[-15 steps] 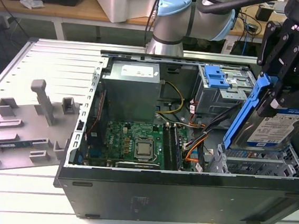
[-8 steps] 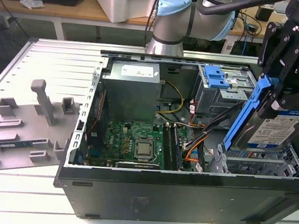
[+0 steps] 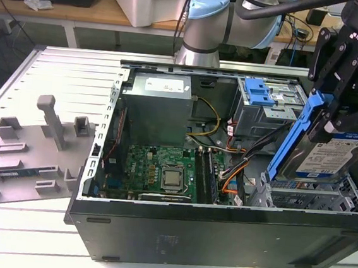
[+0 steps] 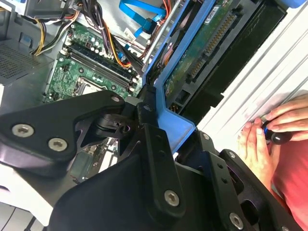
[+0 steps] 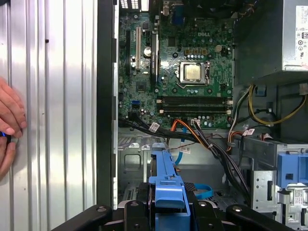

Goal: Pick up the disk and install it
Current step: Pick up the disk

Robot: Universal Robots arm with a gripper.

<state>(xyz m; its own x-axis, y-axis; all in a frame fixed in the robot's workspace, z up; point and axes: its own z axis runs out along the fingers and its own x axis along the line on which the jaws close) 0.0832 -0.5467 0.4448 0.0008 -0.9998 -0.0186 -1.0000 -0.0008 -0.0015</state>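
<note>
The disk [image 3: 336, 157] is a silver drive with a blue-and-white label in a bright blue carrier rail. It hangs tilted above the metal drive bay [image 3: 306, 198] at the exterior view's right end of the open computer case [image 3: 220, 230]. My black gripper [image 3: 324, 113] is shut on the disk's blue rail from above. In the second wrist view the disk [image 4: 202, 53] shows its green circuit-board underside, with the gripper [image 4: 166, 122] clamped on the rail. In the first wrist view the blue rail of the disk [image 5: 166, 185] sits between the fingers of the gripper [image 5: 166, 208], over the bay and its cables.
Inside the case lie a motherboard [image 3: 156, 170], a grey power supply [image 3: 156, 106], cable bundles [image 3: 239, 165] and a blue bracket without a drive [image 3: 258, 91]. A grey fixture plate [image 3: 31, 151] lies beside the case. A person's hand [image 4: 269, 130] rests on the table.
</note>
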